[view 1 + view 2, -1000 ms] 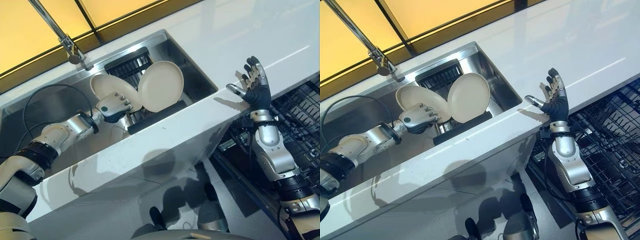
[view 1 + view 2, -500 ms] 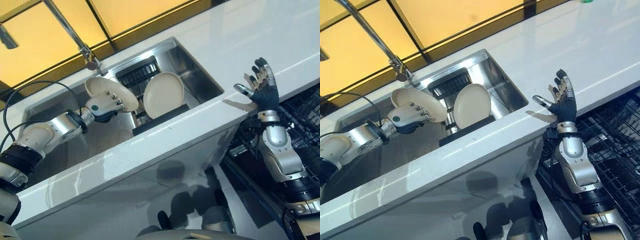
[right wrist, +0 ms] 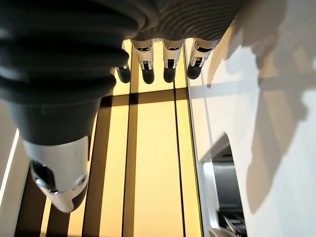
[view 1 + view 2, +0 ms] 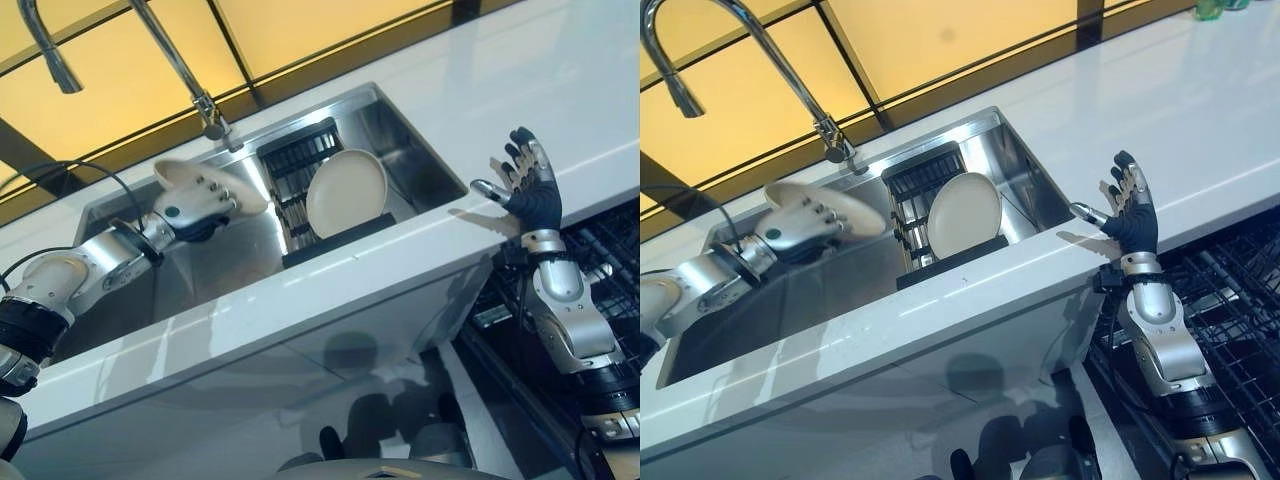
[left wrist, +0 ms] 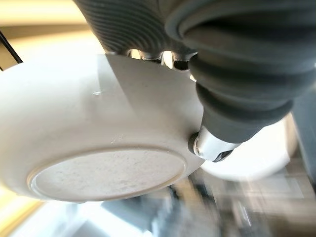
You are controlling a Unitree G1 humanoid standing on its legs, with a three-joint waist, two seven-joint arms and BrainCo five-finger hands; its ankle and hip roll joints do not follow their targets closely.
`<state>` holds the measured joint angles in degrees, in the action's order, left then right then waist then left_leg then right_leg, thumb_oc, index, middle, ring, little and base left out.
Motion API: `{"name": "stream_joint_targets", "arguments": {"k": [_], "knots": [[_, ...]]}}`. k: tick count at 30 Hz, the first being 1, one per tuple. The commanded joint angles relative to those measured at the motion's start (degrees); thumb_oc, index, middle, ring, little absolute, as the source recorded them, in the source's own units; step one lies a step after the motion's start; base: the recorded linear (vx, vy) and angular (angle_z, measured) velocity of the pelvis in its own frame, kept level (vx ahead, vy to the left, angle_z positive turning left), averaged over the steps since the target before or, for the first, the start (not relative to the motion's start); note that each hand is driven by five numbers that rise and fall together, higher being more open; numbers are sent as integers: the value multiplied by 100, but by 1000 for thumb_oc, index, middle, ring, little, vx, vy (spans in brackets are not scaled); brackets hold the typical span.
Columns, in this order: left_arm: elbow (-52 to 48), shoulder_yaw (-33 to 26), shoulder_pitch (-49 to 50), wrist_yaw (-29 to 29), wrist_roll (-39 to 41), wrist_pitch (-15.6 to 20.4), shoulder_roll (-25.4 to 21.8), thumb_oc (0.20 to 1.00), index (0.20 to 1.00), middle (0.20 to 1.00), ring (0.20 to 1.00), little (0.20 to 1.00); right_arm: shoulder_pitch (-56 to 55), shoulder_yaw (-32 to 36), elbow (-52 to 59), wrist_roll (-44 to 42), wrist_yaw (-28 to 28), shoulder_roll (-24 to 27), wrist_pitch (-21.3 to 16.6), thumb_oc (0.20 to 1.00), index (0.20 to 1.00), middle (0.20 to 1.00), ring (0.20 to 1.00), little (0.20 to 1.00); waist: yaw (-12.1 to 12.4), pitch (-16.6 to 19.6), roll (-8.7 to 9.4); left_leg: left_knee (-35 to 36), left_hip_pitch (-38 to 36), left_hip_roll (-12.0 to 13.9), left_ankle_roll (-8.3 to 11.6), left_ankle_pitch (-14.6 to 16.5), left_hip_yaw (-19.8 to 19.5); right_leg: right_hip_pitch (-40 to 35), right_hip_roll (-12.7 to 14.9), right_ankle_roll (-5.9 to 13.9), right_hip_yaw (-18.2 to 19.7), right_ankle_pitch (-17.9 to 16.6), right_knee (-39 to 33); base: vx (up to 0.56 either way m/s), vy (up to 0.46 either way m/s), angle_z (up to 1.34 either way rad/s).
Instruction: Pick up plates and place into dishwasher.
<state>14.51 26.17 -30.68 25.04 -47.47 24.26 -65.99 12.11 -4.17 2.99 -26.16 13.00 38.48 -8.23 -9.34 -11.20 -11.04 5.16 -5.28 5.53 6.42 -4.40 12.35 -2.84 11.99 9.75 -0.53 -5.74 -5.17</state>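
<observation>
one plate out of the rack, one still waiting

my left hand (image 4: 192,205) is clamped on a cream plate (image 4: 235,190), fingers curled over the rim and thumb under it; the left wrist view shows the thumb (image 5: 212,148) pressed against the plate's underside by its foot ring. i hold it by the rim because that is the part a hand can get round, and i carry it nearly flat above the steel sink (image 4: 400,140), near the base of the tap (image 4: 212,118), apart from the rack so nothing knocks.

the second cream plate (image 4: 346,193) stands on edge in the black dish rack (image 4: 330,240) inside the sink, leaning back against the rack's ribs, which leaves its rim free for a later grab.

my right hand (image 4: 525,185) is raised over the front edge of the white counter (image 4: 560,70), fingers spread and straight, holding nothing. i judge it waits there to take the plate, since the dishwasher basket (image 4: 1240,300) lies open below the counter on that side, well apart from my left hand.
</observation>
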Motion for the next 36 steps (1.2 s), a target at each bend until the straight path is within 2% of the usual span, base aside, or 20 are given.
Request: {"name": "stream_joint_targets", "arguments": {"k": [1, 4, 10, 13, 15, 16, 18, 20, 22, 26, 32, 36], "knots": [[-189, -815, -110, 878, 493, 68, -326, 200, 200, 200, 200, 200, 145, 221, 509, 272, -261, -35, -473, 1000, 1000, 1000, 1000, 1000, 225, 580, 533, -111, 32, 59, -74, 586, -315, 109, 370, 235, -384, 378, 322, -47, -126, -1], [-770, -1232, 144, 685, 882, 343, 66, 200, 200, 200, 200, 200, 319, 192, 702, 443, -361, -55, -505, 1000, 1000, 1000, 1000, 1000, 363, 700, 725, -123, 30, 143, -53, 597, -363, 46, 312, 217, -454, 398, 300, -37, -119, 5], [-1664, -1691, 444, 236, 1569, 684, 566, 200, 200, 200, 200, 200, 461, 100, 999, 617, -711, 9, -424, 1000, 1000, 1000, 1000, 1000, 520, 874, 912, -117, 3, 226, -33, 598, -436, -70, 224, 200, -529, 430, 245, -33, -62, 12], [-2101, -1822, 506, -764, 2837, 826, 915, 200, 200, 200, 200, 200, 476, 25, 1196, 741, -986, 38, -451, 1000, 1000, 1000, 1000, 1000, 598, 950, 996, -112, 10, 253, -23, 587, -472, -104, 192, 201, -566, 432, 225, -48, -40, 11], [-2438, -1814, 546, -1832, 3917, 824, 1187, 200, 200, 200, 200, 200, 531, -16, 1320, 840, -1035, 68, -475, 1000, 1000, 1000, 1000, 1000, 652, 975, 1038, -117, 12, 269, -17, 583, -496, -133, 175, 202, -604, 437, 219, -50, -38, 11], [-2594, -1777, 551, -2493, 4563, 786, 1339, 200, 200, 200, 200, 200, 581, -33, 1354, 877, -995, 86, -480, 1000, 1000, 1000, 1000, 1000, 676, 991, 1058, -122, 14, 272, -9, 582, -512, -150, 164, 199, -616, 436, 210, -46, -25, 9], [-2838, -1722, 550, -3255, 5427, 558, 1536, 200, 200, 200, 200, 200, 715, -88, 1374, 913, -940, 88, -461, 1000, 1000, 1000, 1000, 1000, 700, 1010, 1071, -126, 2, 279, 6, 584, -526, -170, 153, 198, -623, 433, 202, -40, -6, 2], [-2948, -1684, 487, -3669, 5979, 305, 1699, 200, 200, 200, 200, 200, 864, -181, 1393, 978, -941, 84, -427, 1000, 1000, 1000, 1000, 1000, 708, 1023, 1074, -125, -23, 270, 7, 600, -544, -192, 145, 197, -617, 440, 199, -36, 11, 1], [-2965, -1695, 419, -3915, 6390, 97, 1820, 200, 200, 200, 200, 200, 952, -239, 1413, 989, -996, 84, -416, 1000, 1000, 1000, 1000, 1000, 712, 1036, 1076, -123, -37, 257, 0, 616, -550, -204, 146, 198, -610, 447, 193, -35, 11, 0], [-3170, -1704, 350, -4167, 6682, -258, 2000, 200, 200, 200, 200, 200, 1011, -322, 1563, 1015, -1329, 43, -350, 1000, 1000, 1000, 1000, 1000, 725, 1081, 1089, -110, -49, 223, -19, 645, -585, -222, 149, 206, -609, 450, 174, -25, 3, 0], [-3162, -1544, 171, -4332, 6736, -297, 2108, 200, 200, 200, 200, 200, 1413, -747, 1664, 1012, -1858, 171, -204, 1000, 1000, 1000, 1000, 1000, 760, 1111, 1133, -133, -44, 159, -38, 675, -635, -214, 181, 209, -596, 440, 193, -11, 0, 0], [-3144, -1531, 184, -4393, 6765, -271, 2152, 200, 200, 200, 200, 200, 1501, -1057, 1734, 836, -2637, 202, -16, 1000, 1000, 1000, 1000, 1000, 770, 1127, 1147, -137, -59, 119, -66, 691, -646, -218, 202, 214, -562, 446, 215, 5, 17, 0]]}}
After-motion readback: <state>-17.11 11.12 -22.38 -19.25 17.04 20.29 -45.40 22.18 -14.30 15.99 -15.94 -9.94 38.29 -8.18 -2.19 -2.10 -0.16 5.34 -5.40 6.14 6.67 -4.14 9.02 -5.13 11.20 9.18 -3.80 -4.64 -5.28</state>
